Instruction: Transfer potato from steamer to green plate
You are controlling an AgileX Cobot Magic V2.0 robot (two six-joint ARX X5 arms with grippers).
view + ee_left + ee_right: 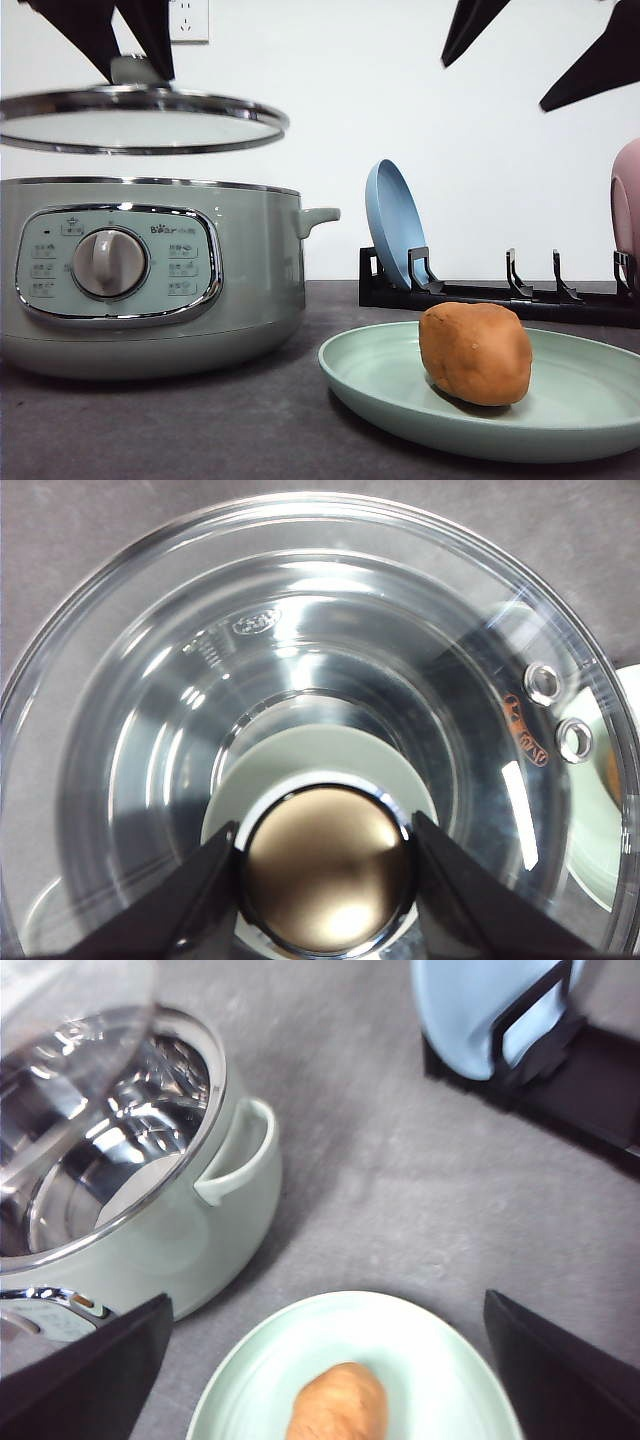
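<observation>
Potato [475, 353] upright-tilted on green plate [380, 385], long axis toward steamer [250, 270]; left hand [325, 865] clamping lid knob [325, 875], right hand [325, 1360] wide.

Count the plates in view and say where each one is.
3. The green plate lies flat on the table, holding the potato. The blue plate stands in the black rack. The pink plate stands at the rack's right end, cut off by the frame.

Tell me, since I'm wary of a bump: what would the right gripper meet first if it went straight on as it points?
Probably the potato on the green plate, between the open right gripper fingers; depth is unclear.
</observation>
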